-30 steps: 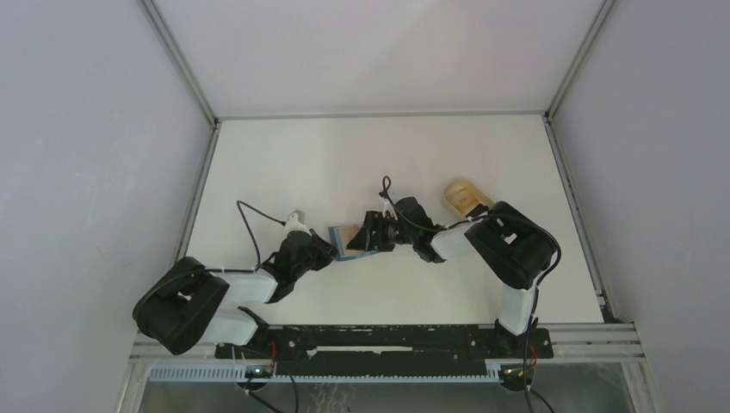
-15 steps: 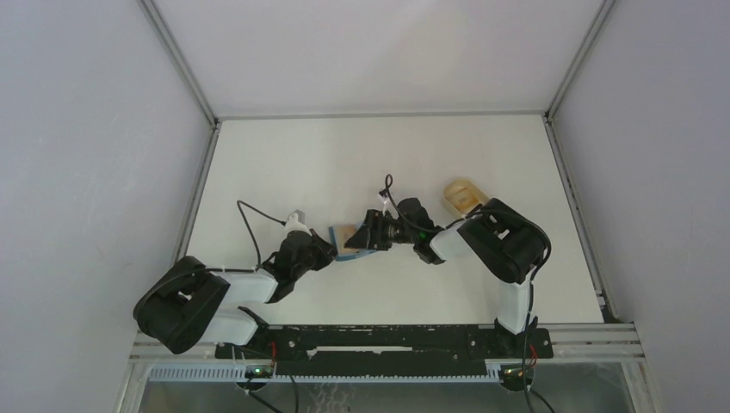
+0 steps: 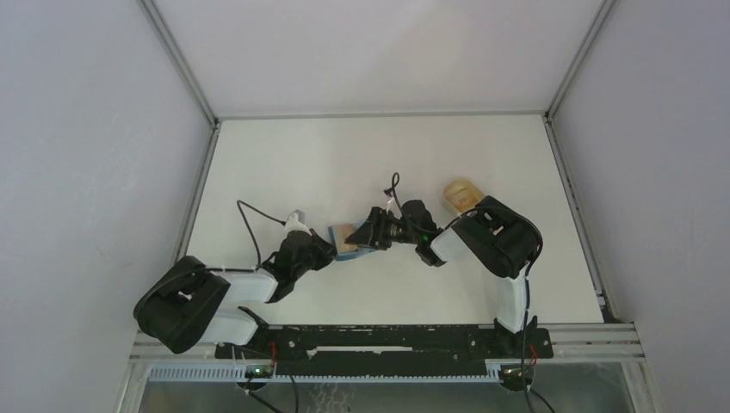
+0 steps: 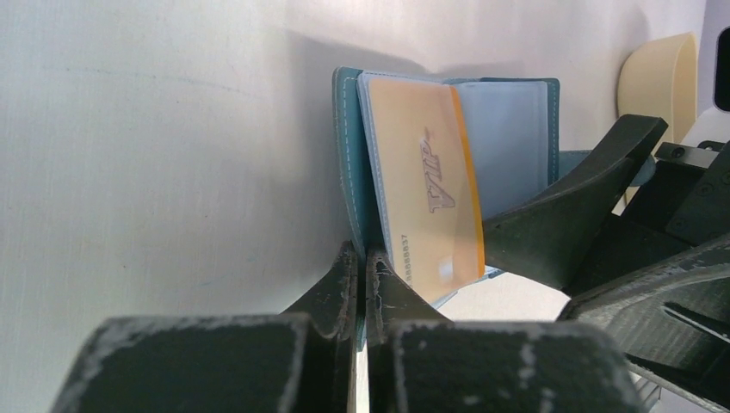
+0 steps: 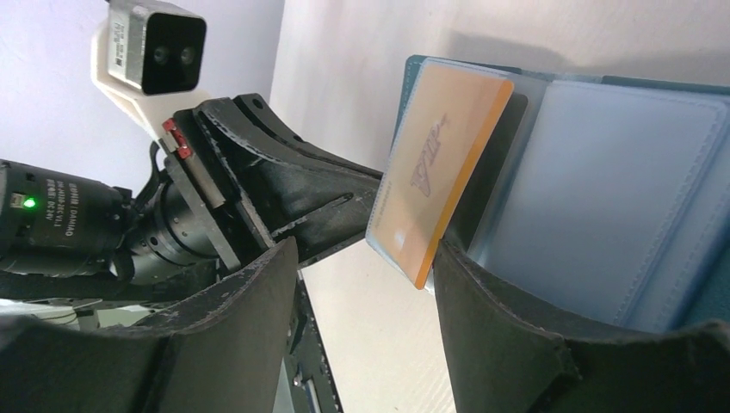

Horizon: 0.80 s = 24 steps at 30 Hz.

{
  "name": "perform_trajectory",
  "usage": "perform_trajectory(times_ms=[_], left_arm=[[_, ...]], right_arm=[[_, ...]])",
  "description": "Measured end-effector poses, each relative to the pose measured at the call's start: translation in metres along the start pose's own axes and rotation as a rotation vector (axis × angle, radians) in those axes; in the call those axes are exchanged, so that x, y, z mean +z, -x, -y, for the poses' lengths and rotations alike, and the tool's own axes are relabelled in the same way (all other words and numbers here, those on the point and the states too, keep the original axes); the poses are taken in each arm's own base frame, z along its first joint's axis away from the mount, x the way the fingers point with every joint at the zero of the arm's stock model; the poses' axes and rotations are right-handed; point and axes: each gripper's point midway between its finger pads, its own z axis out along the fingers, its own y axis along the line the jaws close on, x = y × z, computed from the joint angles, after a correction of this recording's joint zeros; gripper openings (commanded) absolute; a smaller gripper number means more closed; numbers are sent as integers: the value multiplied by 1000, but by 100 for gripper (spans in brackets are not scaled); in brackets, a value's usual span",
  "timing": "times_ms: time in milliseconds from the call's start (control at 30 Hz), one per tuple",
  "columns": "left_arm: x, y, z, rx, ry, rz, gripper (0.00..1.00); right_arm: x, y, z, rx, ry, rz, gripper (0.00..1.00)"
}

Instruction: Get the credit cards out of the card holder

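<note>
Left jaws shut, pinching card holder [image 4: 347,146] cover edge; right jaws part open, empty, straddling free corner of orange card [image 5: 439,155]; card long axis runs toward them

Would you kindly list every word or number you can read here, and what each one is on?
"VIP": on the orange card in the card holder.
Digits along that card's edge: ending in "8837".
"DAMIAO": on the left arm's motor; its other print is blurred.
</note>
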Motion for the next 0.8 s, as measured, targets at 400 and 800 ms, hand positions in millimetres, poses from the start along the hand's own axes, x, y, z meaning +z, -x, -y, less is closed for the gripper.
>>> perform_trajectory(times_ms=[400,800], left_arm=[[0,1,-1,-2,3,4,0],[-3,2,-3,7,17,5,0]], right_arm=[[3,3,-4,36,50,21,68],[7,2,-7,36,59,8,68]])
